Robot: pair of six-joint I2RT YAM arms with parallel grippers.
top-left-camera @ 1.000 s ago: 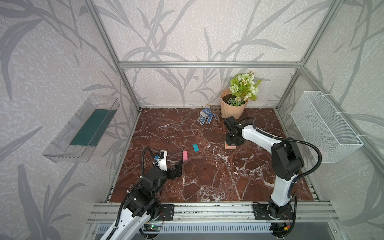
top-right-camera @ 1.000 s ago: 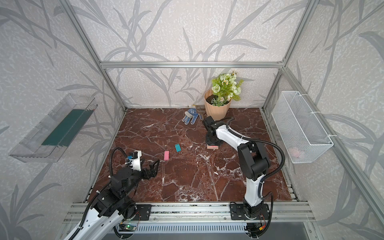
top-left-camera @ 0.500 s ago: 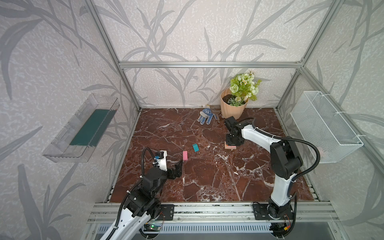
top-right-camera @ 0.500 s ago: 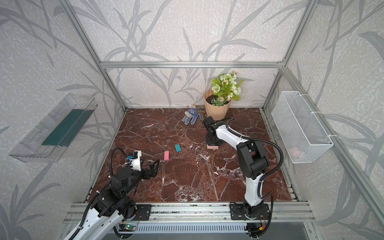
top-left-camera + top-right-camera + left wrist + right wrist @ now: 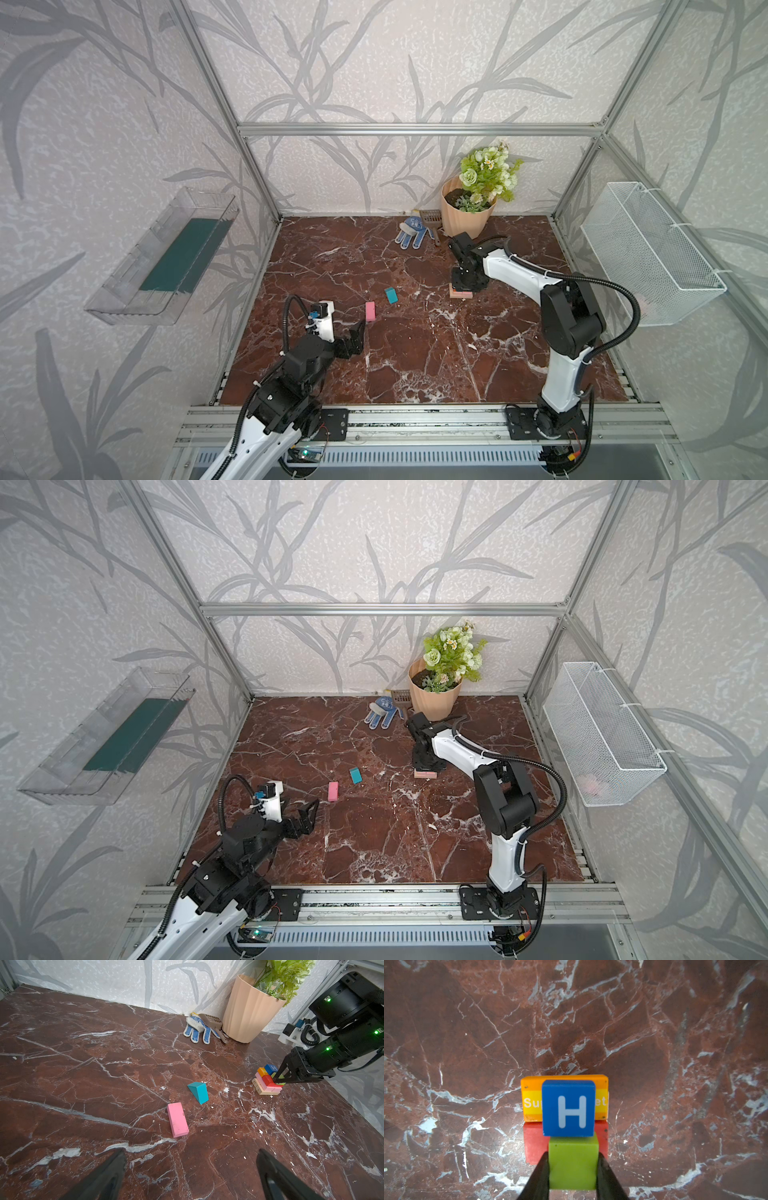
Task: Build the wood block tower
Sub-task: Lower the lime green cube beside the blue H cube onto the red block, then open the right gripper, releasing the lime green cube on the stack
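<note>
Clamped on the lime green block (image 5: 573, 1165) with the right gripper (image 5: 572, 1156), per the right wrist view: pads on two opposite faces, block just beside the blue H cube (image 5: 568, 1108), over the red block (image 5: 533, 1142) and next to the orange block (image 5: 529, 1101). Cannot tell whether fully seated.

Left wrist view: tower (image 5: 267, 1082) low and stepped, tan at the base, pink above, far shorter than the flowerpot (image 5: 247, 1018). Pink block (image 5: 177, 1119) and teal block (image 5: 198, 1092) loose on the table (image 5: 83, 1064). Left gripper (image 5: 190, 1152) spread wide, empty.

Both top views: tower (image 5: 460, 293) near the flowerpot, mostly under the right gripper. Against a second ago, no visible shift of arm or blocks. Points to a placement nearly finished, release pending, two loose blocks yet to stack.
</note>
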